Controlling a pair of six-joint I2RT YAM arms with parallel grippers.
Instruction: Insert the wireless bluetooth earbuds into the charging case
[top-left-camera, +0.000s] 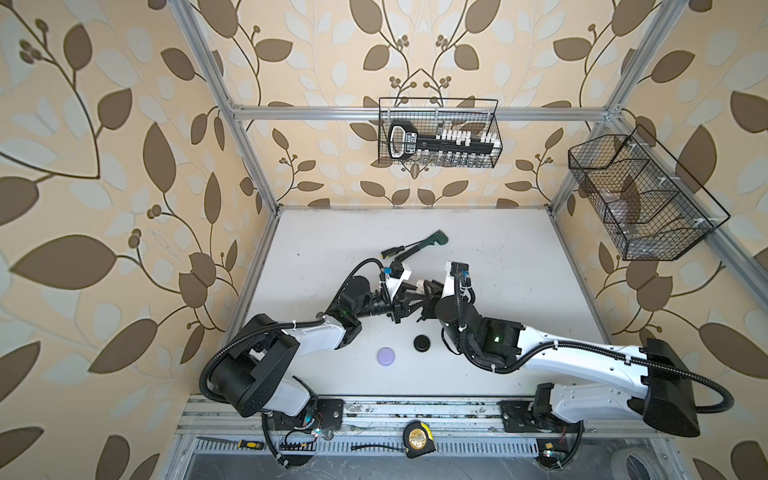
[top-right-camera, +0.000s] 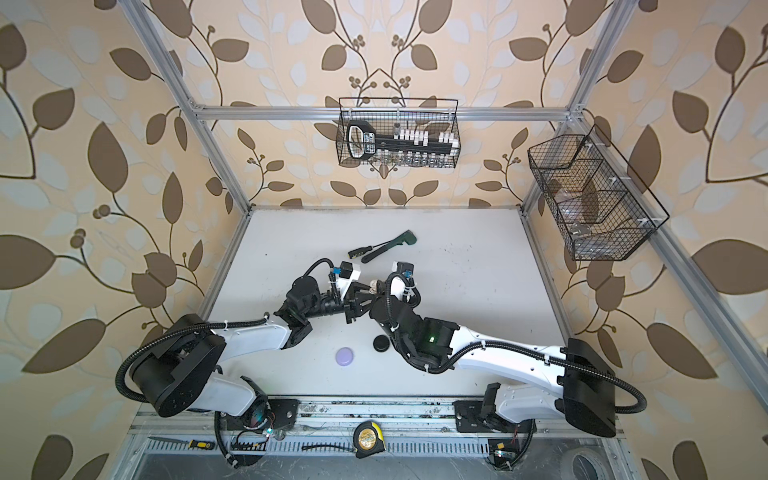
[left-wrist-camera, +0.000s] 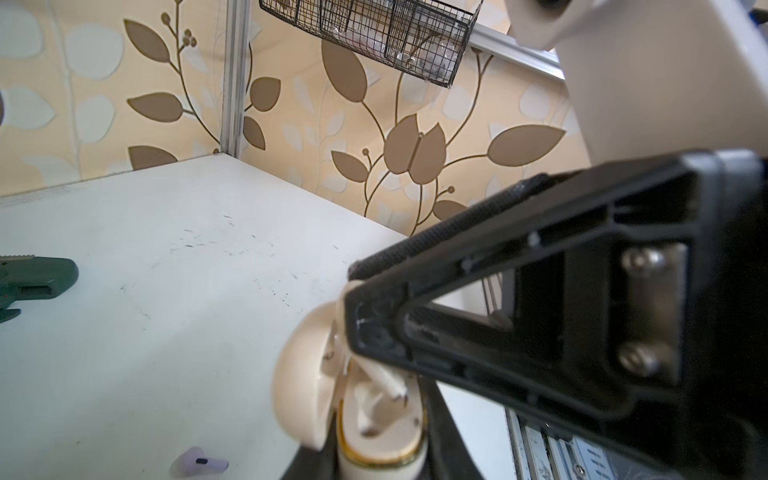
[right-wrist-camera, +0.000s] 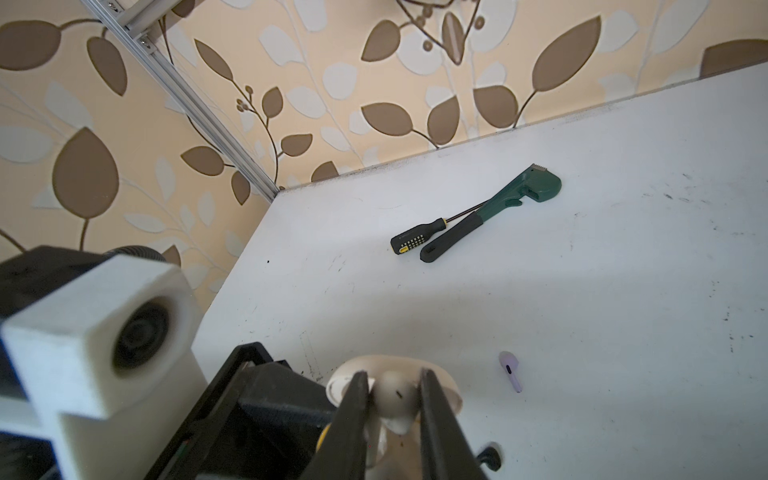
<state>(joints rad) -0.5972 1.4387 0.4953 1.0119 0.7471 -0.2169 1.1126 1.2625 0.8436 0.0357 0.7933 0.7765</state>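
As fingers (right-wrist-camera: 438, 415) pinch it, cream earbud (right-wrist-camera: 395, 399) — rounded, at open case (left-wrist-camera: 299, 374)

Light bright, even, diffuse. Soft shadows on table (top-left-camera: 519, 270). Both top views bow little at edges. Wrist views: near finger (left-wrist-camera: 478, 232) and camera housing (right-wrist-camera: 83, 332) blurred; wall (right-wrist-camera: 374, 83) fairly sharp.

Screwdriver (right-wrist-camera: 417, 240) just beside wrench (right-wrist-camera: 456, 235)
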